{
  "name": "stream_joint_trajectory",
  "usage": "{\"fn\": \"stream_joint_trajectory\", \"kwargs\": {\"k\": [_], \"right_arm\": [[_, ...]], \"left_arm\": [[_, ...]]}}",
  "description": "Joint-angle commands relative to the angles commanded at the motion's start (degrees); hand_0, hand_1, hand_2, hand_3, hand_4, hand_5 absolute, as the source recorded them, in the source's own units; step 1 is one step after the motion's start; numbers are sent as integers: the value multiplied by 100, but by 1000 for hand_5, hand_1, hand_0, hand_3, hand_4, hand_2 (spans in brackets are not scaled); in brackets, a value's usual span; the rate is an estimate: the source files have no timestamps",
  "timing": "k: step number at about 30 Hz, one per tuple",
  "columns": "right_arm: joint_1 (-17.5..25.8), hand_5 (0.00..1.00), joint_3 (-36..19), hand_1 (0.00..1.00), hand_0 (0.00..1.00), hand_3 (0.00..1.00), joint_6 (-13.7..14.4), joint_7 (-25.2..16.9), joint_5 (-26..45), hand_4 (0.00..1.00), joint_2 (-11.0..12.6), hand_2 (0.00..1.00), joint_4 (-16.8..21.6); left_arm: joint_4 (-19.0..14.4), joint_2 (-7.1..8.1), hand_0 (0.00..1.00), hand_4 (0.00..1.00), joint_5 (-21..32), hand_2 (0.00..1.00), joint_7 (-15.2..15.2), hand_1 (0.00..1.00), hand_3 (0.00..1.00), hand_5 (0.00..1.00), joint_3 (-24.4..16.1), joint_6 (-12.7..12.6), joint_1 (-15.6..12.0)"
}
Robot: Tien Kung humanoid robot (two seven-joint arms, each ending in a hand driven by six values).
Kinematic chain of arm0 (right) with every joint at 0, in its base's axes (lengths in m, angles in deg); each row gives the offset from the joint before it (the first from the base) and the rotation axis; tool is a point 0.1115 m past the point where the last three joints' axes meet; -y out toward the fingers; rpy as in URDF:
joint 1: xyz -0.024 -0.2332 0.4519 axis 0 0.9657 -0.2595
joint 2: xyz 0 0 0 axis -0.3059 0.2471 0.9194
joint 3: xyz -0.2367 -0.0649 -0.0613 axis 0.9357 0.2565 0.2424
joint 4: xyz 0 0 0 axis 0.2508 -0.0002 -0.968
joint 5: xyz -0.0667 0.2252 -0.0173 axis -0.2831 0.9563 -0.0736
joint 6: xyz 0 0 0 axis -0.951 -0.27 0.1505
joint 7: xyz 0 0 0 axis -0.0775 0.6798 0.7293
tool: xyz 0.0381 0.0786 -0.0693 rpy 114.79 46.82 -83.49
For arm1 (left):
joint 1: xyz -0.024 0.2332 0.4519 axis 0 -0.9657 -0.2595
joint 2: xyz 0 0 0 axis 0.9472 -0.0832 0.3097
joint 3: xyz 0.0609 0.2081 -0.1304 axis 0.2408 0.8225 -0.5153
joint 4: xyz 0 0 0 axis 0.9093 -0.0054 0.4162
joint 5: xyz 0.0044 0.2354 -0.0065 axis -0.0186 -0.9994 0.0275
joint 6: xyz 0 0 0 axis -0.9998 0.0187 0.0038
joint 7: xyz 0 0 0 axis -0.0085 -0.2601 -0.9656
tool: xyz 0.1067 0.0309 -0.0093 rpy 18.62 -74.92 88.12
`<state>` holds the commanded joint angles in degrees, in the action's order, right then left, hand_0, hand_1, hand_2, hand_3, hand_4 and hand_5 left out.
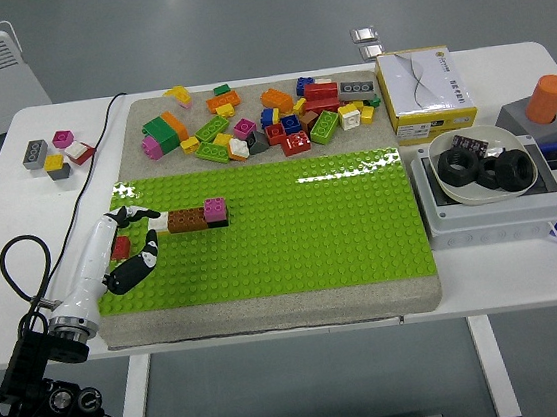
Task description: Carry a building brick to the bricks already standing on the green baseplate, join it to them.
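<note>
On the green baseplate (291, 227) stands a short row of joined bricks (189, 219): a white one, a brown one and a pink one on a black base. My left hand (149, 234) lies just left of that row, its fingers (136, 268) spread. A small red brick (120, 248) sits on the plate between the white upper finger and the black lower fingers, close to the palm. No finger visibly presses on it. The fingertips reach the left end of the white brick. The right arm is out of the picture.
A heap of loose bricks (268, 119) covers the grey mat behind the plate. Several small bricks (54, 154) lie at the far left. A yellow box (424, 91), a white bowl of black rings (483, 170) and an orange cylinder (546, 97) stand at the right.
</note>
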<state>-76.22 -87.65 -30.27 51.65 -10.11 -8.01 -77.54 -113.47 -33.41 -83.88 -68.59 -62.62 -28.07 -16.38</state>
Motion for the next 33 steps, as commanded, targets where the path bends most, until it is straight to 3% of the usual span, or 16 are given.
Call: {"fn": "stream_joint_trajectory", "kwargs": {"k": [3, 15, 17, 18, 33], "right_arm": [[4, 998, -7, 691, 517, 963, -8, 14, 111, 925, -14, 841, 0], [-70, 998, -725, 642, 521, 918, -53, 46, -701, 908, 2, 801, 0], [-79, 998, -762, 642, 521, 918, -56, 45, -761, 908, 6, 801, 0], [-83, 998, -781, 636, 521, 898, -58, 45, -787, 886, 7, 792, 0], [-130, 998, -737, 633, 521, 890, -30, 51, -778, 883, 26, 786, 0]], "left_arm": [[20, -6, 773, 457, 4, 727, -3, 732, 599, 36, 1, 3, 14], [171, -3, 786, 472, -158, 763, -31, 757, 603, 29, -223, 87, 62], [165, 5, 786, 472, -186, 763, -14, 757, 603, 29, -291, 93, 57], [162, 7, 828, 482, -195, 803, 0, 811, 618, 26, -323, 90, 57], [254, 24, 863, 521, -253, 848, 106, 857, 654, 2, -383, 235, 92]]}}
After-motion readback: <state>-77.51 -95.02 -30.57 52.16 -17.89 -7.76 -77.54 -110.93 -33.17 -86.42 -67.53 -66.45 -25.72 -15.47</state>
